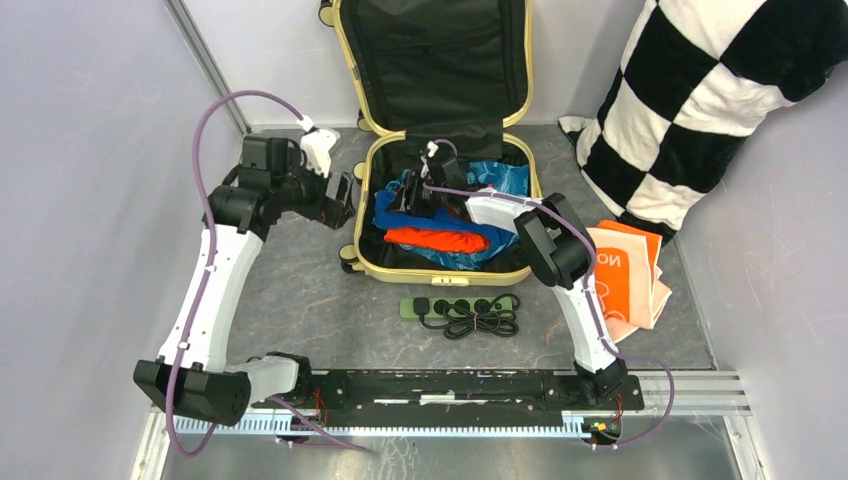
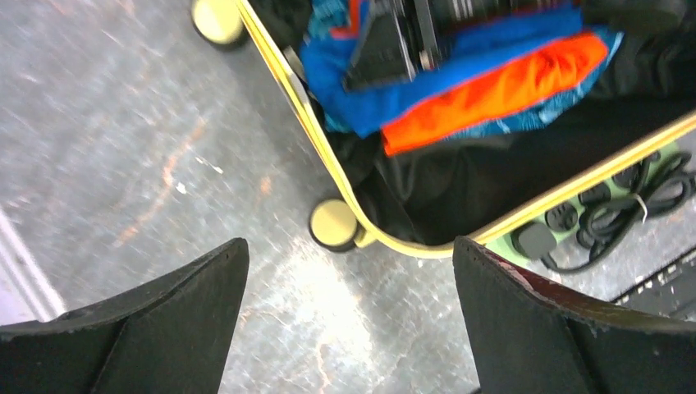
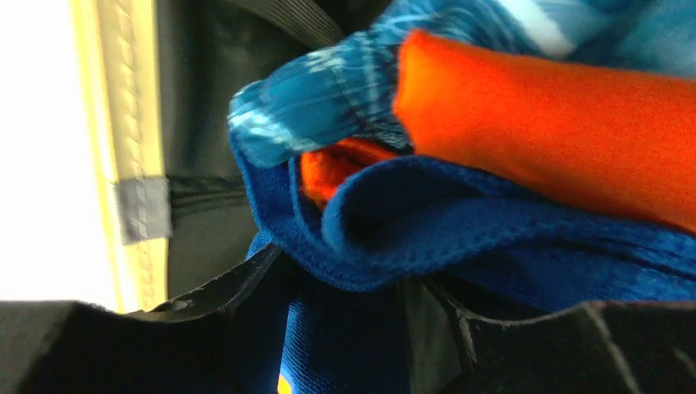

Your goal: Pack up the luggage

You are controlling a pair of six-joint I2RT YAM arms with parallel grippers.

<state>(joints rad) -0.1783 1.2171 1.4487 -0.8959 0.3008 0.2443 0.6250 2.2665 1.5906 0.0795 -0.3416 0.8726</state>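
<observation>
The pale-yellow luggage lies open on the table, with its black-lined lid standing up at the back. Inside lie a blue cloth, an orange cloth and a teal patterned cloth. My right gripper is down inside the case. In the right wrist view it is half open around the blue cloth, next to the orange cloth and the yellow rim. My left gripper is open and empty over the table, just left of the case's rim and a wheel.
A green power strip with a coiled black cord lies in front of the case and also shows in the left wrist view. Orange-and-white bags lie to its right. A black-and-white checkered pillow leans at the back right. Walls close both sides.
</observation>
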